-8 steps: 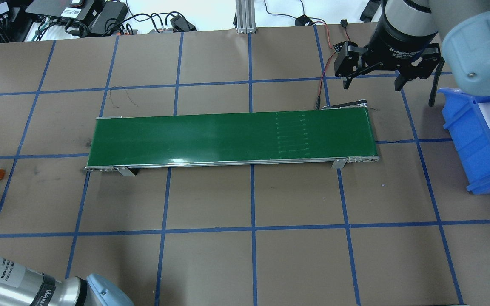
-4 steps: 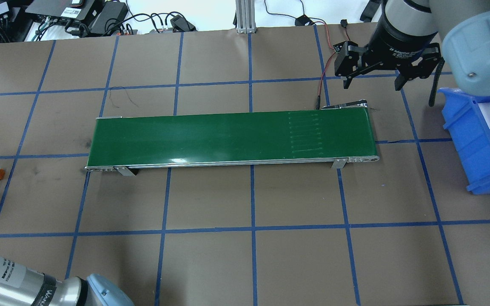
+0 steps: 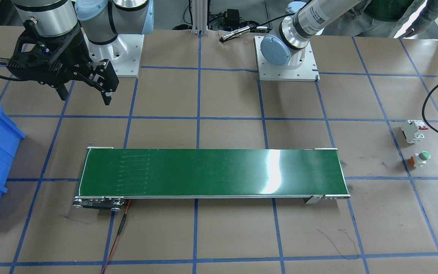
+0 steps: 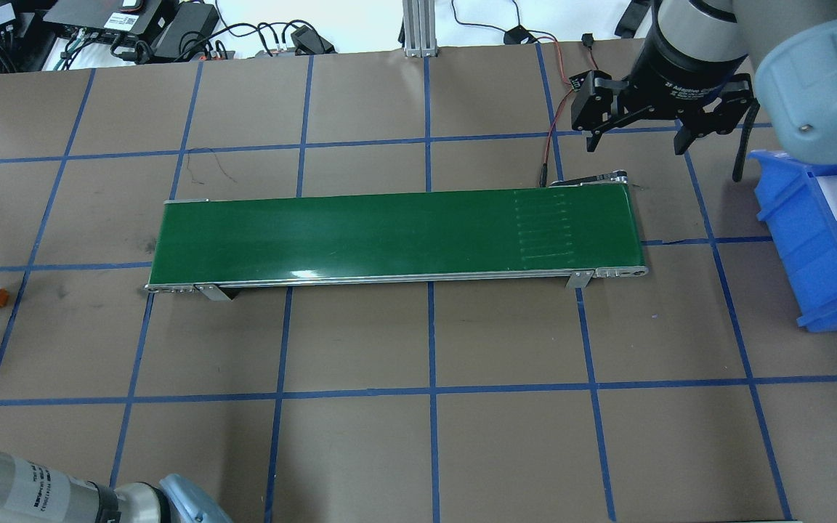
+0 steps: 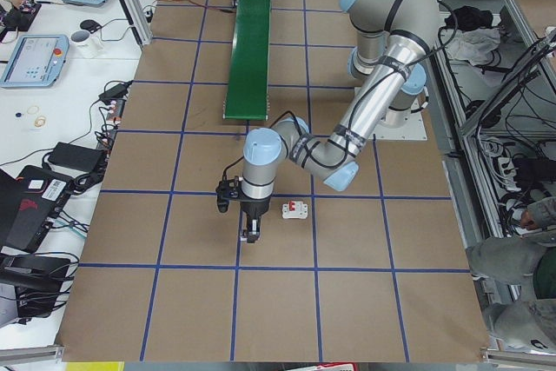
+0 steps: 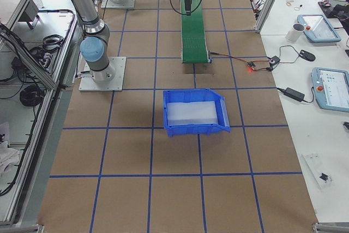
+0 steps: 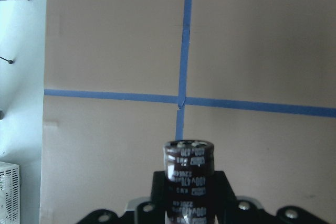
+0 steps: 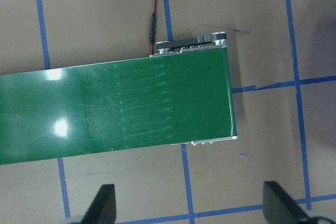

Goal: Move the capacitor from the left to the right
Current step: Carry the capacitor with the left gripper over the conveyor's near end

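Left end effector (image 7: 188, 184): clenched on the capacitor (image 7: 188, 163), with black fingers (image 7: 218, 187) pressing it from both sides. The capacitor is a stubby dark-brown cylinder with white print, its far end turned toward the tabletop (image 4: 360, 450). Beyond it are brown paper and a crossing of blue tape lines (image 7: 181, 100). The part is held clear of the paper.

Side view from the left end: the same end effector (image 5: 249, 234) points down at a slant over the left end of the tabletop, well apart from the conveyor belt (image 5: 248, 49). A white circuit breaker (image 5: 294, 209) with red levers lies just beside it (the capacitor itself is too small to pick out here).

Front view: the circuit breaker (image 3: 413, 131) and a green-capped push button (image 3: 420, 159) sit near each other, apart, both well beyond the belt's left end. The push button lies on its side.

Right end effector (image 4: 636, 145): released, jaws spread wide, nothing between them. It hangs above the tabletop near the belt's right end. Its wrist camera looks down on that end of the green belt (image 8: 115, 114), where a red wire (image 8: 154, 3) runs to the roller housing.

A blue bin (image 6: 196, 128) stands on the right end of the tabletop, apart from the belt, with a pale interior.
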`<act>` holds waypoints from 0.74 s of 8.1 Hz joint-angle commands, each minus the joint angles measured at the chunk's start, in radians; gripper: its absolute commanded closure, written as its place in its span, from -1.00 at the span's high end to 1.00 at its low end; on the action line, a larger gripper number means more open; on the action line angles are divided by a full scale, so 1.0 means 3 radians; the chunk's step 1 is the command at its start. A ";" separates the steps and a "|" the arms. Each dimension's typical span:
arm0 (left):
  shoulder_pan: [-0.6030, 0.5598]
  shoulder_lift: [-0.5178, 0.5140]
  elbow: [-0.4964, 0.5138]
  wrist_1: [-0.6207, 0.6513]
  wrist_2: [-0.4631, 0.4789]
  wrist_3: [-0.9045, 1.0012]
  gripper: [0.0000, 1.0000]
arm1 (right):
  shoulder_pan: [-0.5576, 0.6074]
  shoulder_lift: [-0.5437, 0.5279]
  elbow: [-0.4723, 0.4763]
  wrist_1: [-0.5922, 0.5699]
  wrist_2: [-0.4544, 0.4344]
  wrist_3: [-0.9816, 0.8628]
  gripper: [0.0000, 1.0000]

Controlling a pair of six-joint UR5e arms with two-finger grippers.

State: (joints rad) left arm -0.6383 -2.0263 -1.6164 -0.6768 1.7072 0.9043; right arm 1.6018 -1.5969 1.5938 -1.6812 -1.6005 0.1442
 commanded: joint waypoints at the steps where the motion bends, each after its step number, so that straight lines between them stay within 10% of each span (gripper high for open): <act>1: -0.0279 0.0662 -0.0042 -0.0942 0.0189 -0.0414 -1.00 | -0.0001 0.0000 0.0000 0.0005 -0.0003 0.0000 1.00; 6: -0.1168 0.0894 -0.0114 -0.1517 0.0404 -0.1525 -1.00 | -0.0001 0.0000 0.0000 0.0010 -0.0003 0.0000 1.00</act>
State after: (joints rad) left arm -0.9000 -1.7644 -1.6485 -1.0948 1.8212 0.5609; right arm 1.6016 -1.5969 1.5941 -1.6790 -1.6015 0.1442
